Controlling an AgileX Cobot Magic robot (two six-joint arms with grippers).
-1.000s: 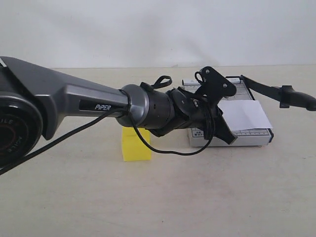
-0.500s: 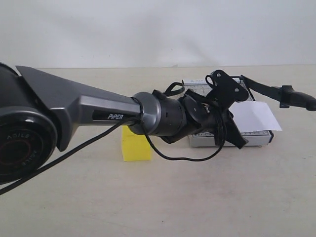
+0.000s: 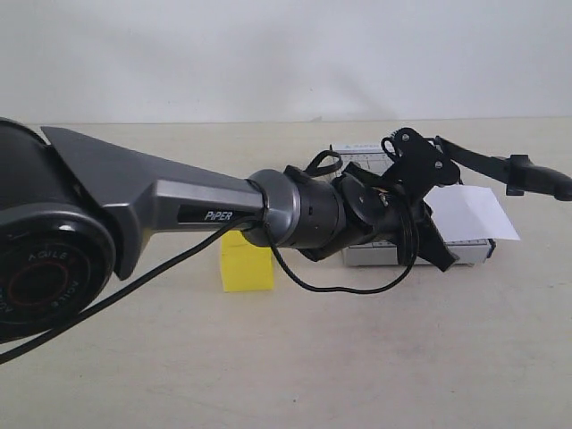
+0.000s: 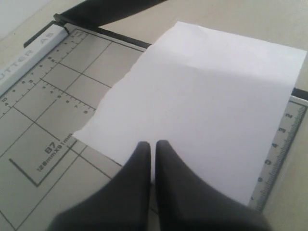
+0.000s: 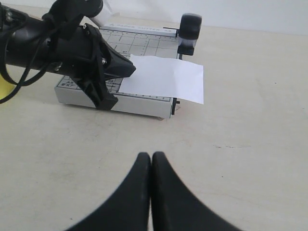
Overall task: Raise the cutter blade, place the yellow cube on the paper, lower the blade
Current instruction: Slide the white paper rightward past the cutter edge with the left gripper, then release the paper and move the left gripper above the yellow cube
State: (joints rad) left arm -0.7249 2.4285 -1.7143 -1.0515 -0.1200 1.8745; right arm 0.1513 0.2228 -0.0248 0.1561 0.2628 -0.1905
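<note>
Your left gripper (image 4: 151,146) has its 2 fingers pressed together with nothing between them, tips down on the near edge of the paper (image 4: 207,91). Over the last second that arm has travelled right in the exterior view, and the paper has slid with it. The sheet now hangs over the right edge of the trimmer board (image 4: 53,91), beneath the blade (image 3: 487,163), which stands raised. So step 1 looks done, and the sheet is being pushed along, not loaded. The yellow cube (image 3: 247,264) sits on the table (image 3: 357,357) left of the trimmer, partly behind the arm, not yet placed. Your right gripper (image 5: 151,158) is likewise closed on nothing, over the table well apart from the trimmer.
</note>
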